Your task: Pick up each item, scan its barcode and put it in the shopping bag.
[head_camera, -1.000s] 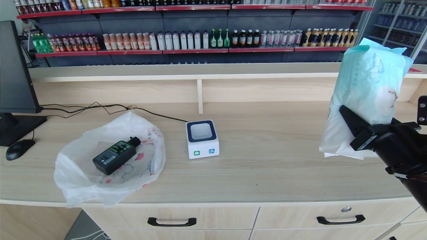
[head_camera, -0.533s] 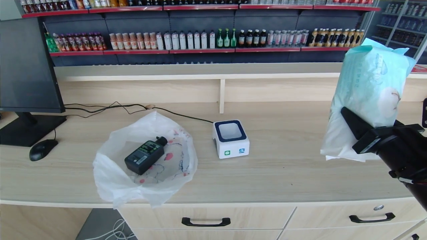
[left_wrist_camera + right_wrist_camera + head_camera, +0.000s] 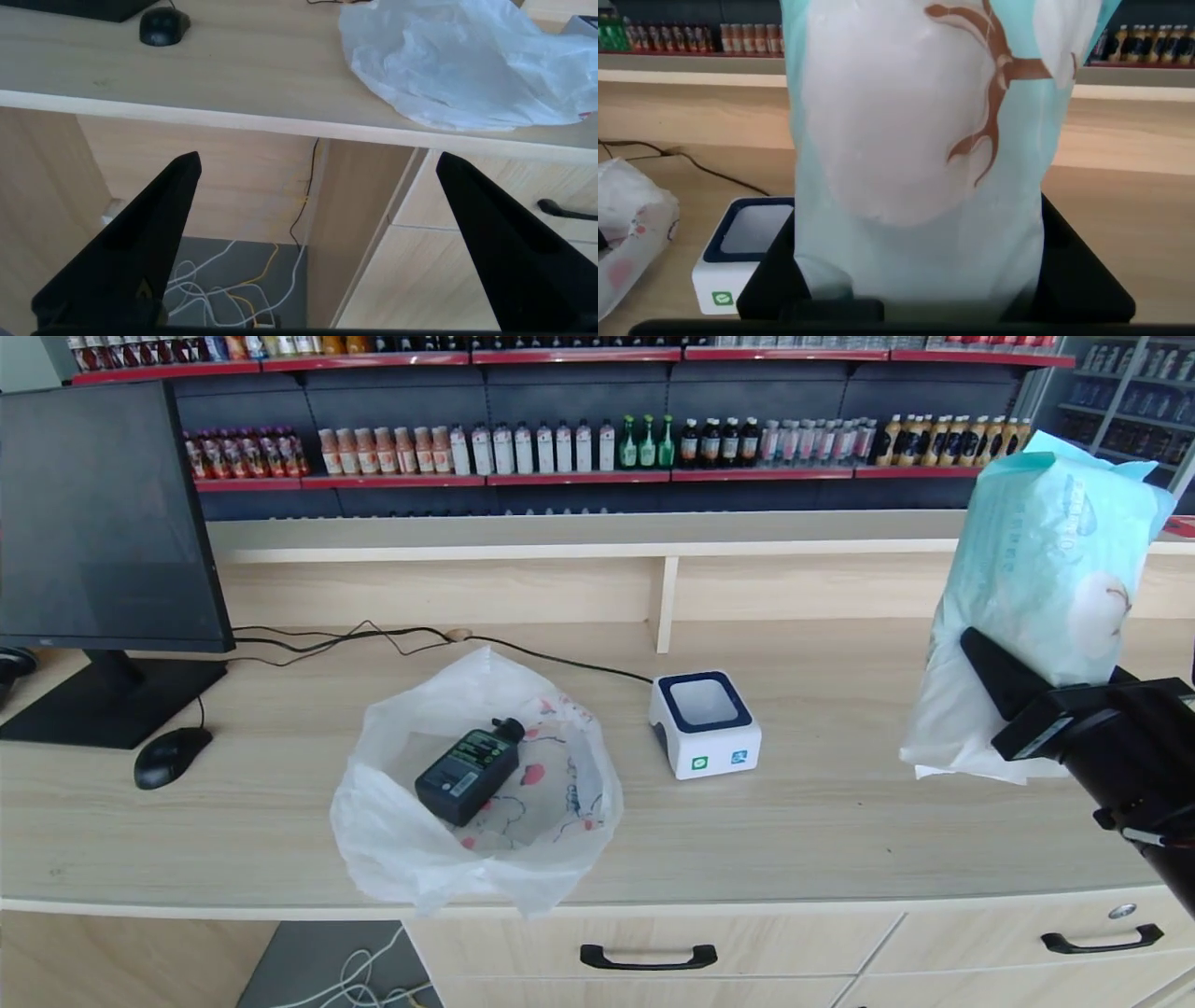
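**A:** What is on the table (image 3: pixel 822 821), counted from the left?

**B:** Far left of the scanner (image 3: pixel 705 726) stand one monitor (image 3: pixel 103 513) and one mouse (image 3: pixel 173 756). Just left of the scanner lies one shopping bag (image 3: pixel 392 840), white plastic, with its mouth spread open. One dark bottle (image 3: pixel 467 772) lies on its side inside. A black cable (image 3: pixel 560 663) runs behind the bag to the scanner.

**A:** And the grippers?

**B:** Two. The left gripper (image 3: pixel 318 163) hangs left of the scanner, higher than the table's front edge. Its fingers are wide apart with nothing between them, and the bag's rim spills over the edge close by. The right gripper (image 3: pixel 920 275) is well to the right of the scanner, clamped on one teal packet (image 3: pixel 1036 588). The packet is held upright above the table, apart from it.

**A:** What else is around?

**B:** Behind the scanner is a raised ledge (image 3: pixel 560 537) with one upright divider (image 3: pixel 665 605). Beyond that are red shelves (image 3: pixel 579 479) lined with bottles. Below the table's front edge, two black drawer handles (image 3: pixel 648 956) show.
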